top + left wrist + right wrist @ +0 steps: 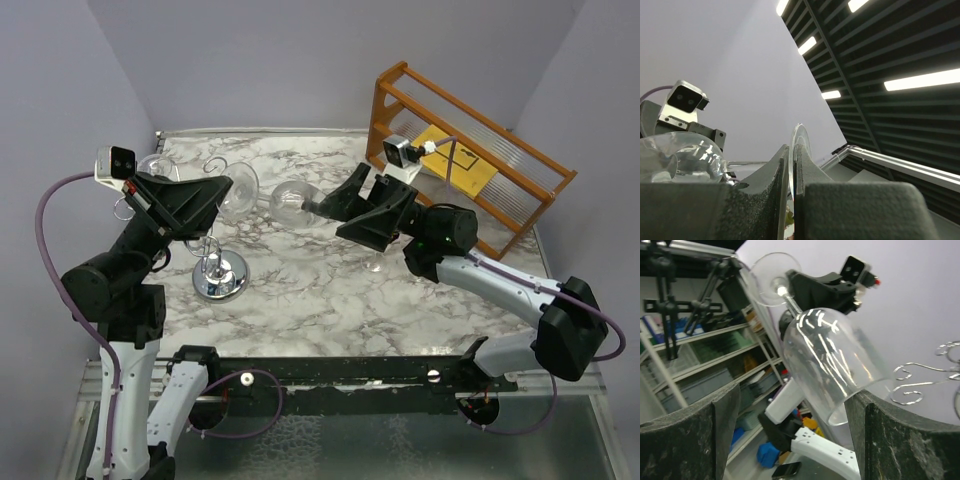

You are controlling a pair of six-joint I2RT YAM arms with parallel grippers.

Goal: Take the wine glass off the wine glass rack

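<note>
Though sideways, clear stemmed wine glass (290,200)

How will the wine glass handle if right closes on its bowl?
Likely fragile: the wine glass looks thin-walled. Probably slippery: its glossy curved bowl could slide in the right gripper. The left gripper pinches only the foot's edge, so it may pivot.

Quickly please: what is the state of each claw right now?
Left claw: shut on the foot of the clear stemmed wine glass.
Right claw: open, with the bowl of that glass between its fingers.
</note>
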